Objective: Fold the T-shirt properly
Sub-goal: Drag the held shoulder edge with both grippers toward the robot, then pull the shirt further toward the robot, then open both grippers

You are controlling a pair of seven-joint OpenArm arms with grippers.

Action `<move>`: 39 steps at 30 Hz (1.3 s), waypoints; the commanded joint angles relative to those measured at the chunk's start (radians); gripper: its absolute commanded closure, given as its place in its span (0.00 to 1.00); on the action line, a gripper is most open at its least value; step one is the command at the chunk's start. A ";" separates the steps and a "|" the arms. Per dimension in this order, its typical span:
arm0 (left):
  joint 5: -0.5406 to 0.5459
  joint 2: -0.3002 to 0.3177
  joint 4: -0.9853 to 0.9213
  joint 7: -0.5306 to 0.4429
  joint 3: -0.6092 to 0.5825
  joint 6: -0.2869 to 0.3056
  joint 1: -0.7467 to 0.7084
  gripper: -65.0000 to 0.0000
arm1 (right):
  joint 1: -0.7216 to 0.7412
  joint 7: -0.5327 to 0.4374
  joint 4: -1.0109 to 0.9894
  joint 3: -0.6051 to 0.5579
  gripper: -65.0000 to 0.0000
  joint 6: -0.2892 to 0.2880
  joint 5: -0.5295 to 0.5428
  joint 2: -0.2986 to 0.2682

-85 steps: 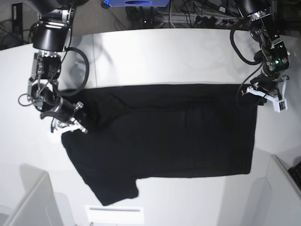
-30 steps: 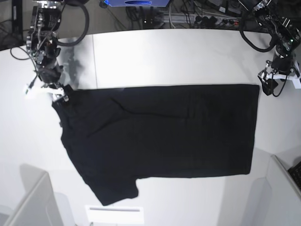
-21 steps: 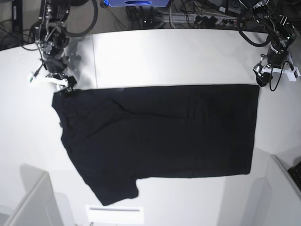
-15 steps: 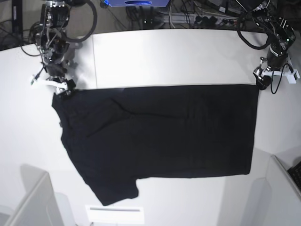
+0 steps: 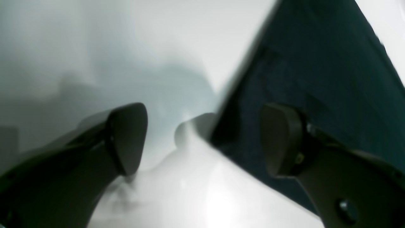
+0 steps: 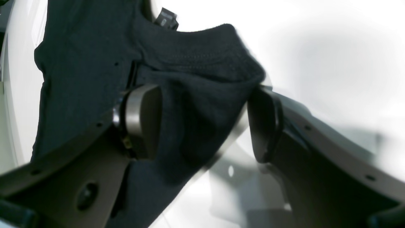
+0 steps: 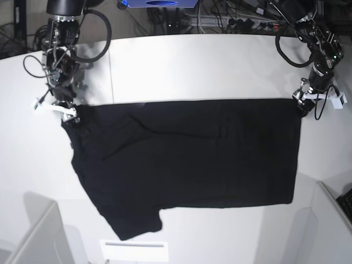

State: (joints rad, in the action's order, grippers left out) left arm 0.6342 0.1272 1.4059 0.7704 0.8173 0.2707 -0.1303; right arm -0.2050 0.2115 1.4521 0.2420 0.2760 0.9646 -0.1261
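Both grippers wide open: right gripper (image 6: 205,123) has T-shirt (image 6: 196,104) cloth loose between its jaws, left gripper (image 5: 202,139) straddles a corner, unclamped.

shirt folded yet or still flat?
Folded in half lengthwise: the T-shirt lies across the table, one sleeve sticking out, one long straight fold visible.

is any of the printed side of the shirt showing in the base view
No, the T-shirt lies folded on the white table with only plain black cloth facing up.

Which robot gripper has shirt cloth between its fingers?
The right gripper: black T-shirt cloth bunches between its open fingers. The left gripper only straddles the shirt's corner, mostly over bare table.
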 commanded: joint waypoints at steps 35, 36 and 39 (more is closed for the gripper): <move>-0.009 0.033 -0.024 0.047 -0.115 -0.006 -0.024 1.00 | -0.018 0.058 -0.021 0.006 1.00 0.033 0.012 -0.017; -0.009 0.033 -0.012 0.047 -0.115 -0.006 -0.032 1.00 | -0.024 0.058 -0.012 0.006 1.00 0.033 0.012 -0.017; -0.009 0.033 0.016 0.047 -0.114 -0.006 -0.048 1.00 | -0.046 0.058 0.012 0.006 1.00 0.033 0.012 -0.017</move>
State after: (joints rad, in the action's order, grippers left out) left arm 0.6540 0.1524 1.4132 0.7876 0.7013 0.2802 -0.1749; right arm -0.2424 0.2382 1.4593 0.2470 0.2771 0.9798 -0.1398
